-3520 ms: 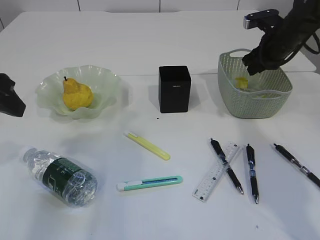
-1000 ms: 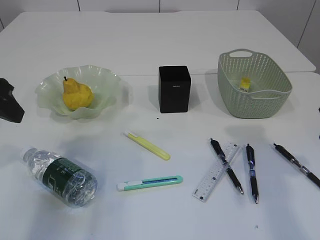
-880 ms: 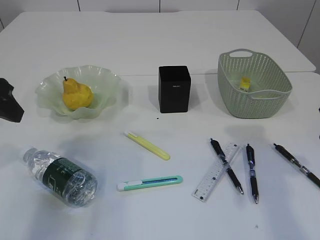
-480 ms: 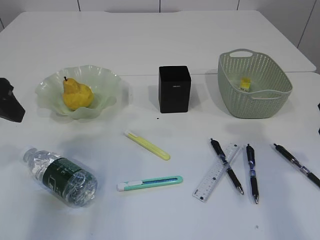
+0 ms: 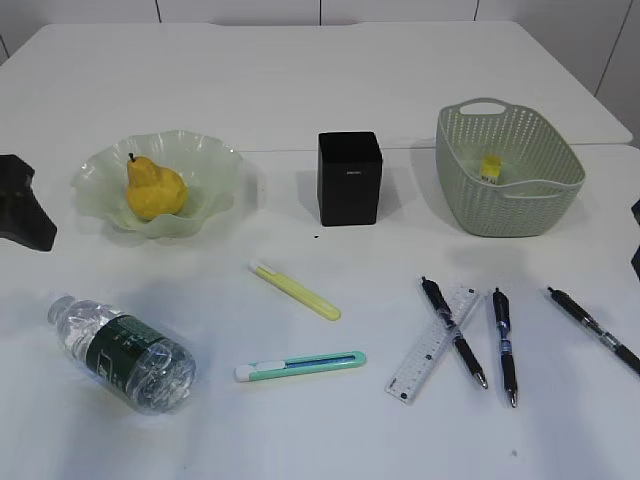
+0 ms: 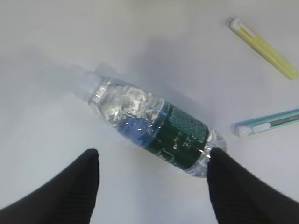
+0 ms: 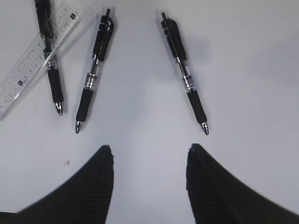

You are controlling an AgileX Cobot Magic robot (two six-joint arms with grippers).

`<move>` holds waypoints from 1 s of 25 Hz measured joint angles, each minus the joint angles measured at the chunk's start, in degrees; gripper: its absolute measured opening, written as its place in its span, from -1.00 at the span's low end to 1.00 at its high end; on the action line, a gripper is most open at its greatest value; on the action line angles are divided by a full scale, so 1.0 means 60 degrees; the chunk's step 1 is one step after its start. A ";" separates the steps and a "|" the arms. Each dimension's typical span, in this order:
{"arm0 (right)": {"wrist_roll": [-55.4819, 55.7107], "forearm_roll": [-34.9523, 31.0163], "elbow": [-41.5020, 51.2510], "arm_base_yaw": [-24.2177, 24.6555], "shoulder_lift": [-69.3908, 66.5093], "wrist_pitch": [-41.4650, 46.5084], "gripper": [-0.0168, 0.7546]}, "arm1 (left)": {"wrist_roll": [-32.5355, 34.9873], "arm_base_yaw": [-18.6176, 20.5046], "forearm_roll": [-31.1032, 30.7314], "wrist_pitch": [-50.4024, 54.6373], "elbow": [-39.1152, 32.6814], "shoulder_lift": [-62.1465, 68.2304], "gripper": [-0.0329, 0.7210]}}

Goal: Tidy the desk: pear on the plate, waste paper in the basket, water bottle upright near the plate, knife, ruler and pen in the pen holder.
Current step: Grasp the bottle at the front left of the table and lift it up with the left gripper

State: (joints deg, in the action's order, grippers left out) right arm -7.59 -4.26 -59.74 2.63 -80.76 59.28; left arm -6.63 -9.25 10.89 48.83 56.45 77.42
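Step in hand: I judge it is the water bottle (image 6: 152, 131), which must be stood upright near the plate (image 5: 215, 160).
Bottle: it lies on its side on the desk (image 5: 300, 90), at the front left, cap pointing away from the two knives; well apart from the plate.
Left gripper (image 6: 152, 186): its jaws stand wide with nothing between them, above the bottle; one finger is close to the bottom end of the bottle.
Right gripper (image 7: 149, 179): its jaws are apart and hold nothing, above the three pens (image 7: 184, 70).
Already in place: the pear (image 5: 153, 188) is on the plate, the yellow paper (image 5: 490, 166) is in the basket (image 5: 540, 205).
Good grip: take the bottle across its labelled middle, not along its length, so it does not roll away.
Good placing: turn it cap up and set it beside the plate, not touching the wavy rim.
Still waiting: knives, ruler (image 5: 432, 345) and pens lie on the desk; the black holder (image 5: 349, 178) looks empty from here.
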 joint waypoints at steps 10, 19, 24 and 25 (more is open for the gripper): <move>0.0004 -0.0016 0.0000 0.0000 0.0000 0.0000 0.02 | -0.4884 -0.2268 -0.1311 -0.1036 0.0000 0.0000 0.46; 0.0023 -0.0016 0.0000 0.0000 0.0000 0.0000 0.02 | -0.9753 -0.3200 -0.4087 -0.1103 0.0000 0.0000 0.46; 0.0023 -0.0075 0.0000 0.0000 0.0000 -0.0048 0.02 | -1.0610 -0.3200 -0.4342 -0.1103 0.0000 0.0310 0.53; 0.0023 -0.0077 0.0000 0.0000 0.0000 -0.0057 0.02 | -1.0653 -0.3200 -0.4365 -0.1103 0.0000 0.0473 0.55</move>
State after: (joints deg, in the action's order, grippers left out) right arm -7.46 -4.72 -59.74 2.63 -80.76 58.94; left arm -70.55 -28.45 -15.30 42.21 56.45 80.26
